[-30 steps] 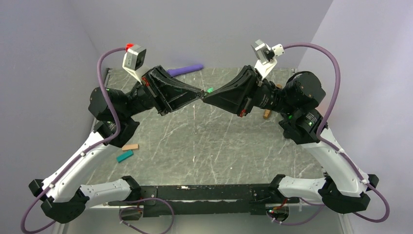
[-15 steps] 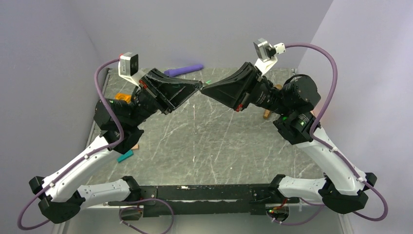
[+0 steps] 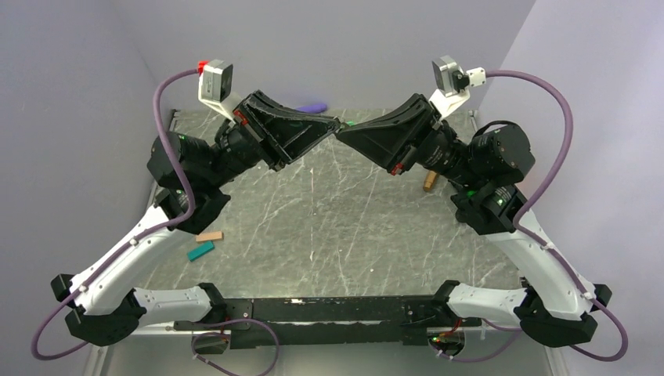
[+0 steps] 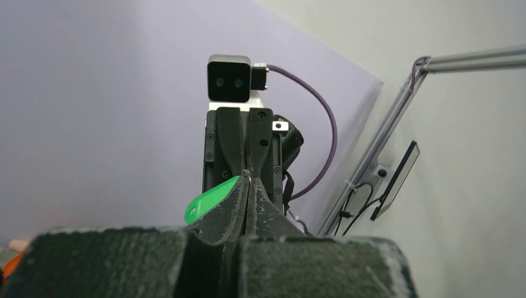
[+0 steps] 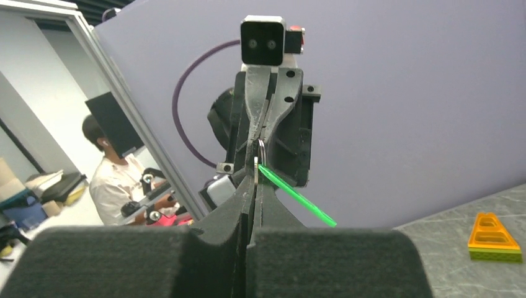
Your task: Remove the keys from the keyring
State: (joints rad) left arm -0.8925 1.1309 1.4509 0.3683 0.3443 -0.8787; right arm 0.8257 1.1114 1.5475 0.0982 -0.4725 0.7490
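Note:
My two grippers meet tip to tip high over the far middle of the table, left gripper (image 3: 332, 124) and right gripper (image 3: 342, 133). Both are shut on a small metal keyring (image 5: 260, 151), which also shows at the left fingertips as the keyring (image 4: 246, 173). The keys, one flat bright-green oblong piece (image 4: 209, 200), hang from the ring beside the left finger. In the right wrist view the green piece (image 5: 299, 198) slants down to the right, edge on. From above only a sliver of the green piece (image 3: 350, 123) shows behind the tips.
A purple object (image 3: 314, 108) lies at the table's far edge. A tan block (image 3: 209, 236) and a teal block (image 3: 200, 251) lie near the left arm. A small brown piece (image 3: 429, 182) sits under the right arm. An orange-and-green wedge (image 5: 494, 237) rests on the table.
Both arms have carried the joined fingertips up and toward the far edge of the table. The wrists have turned. Both grips stay shut throughout.

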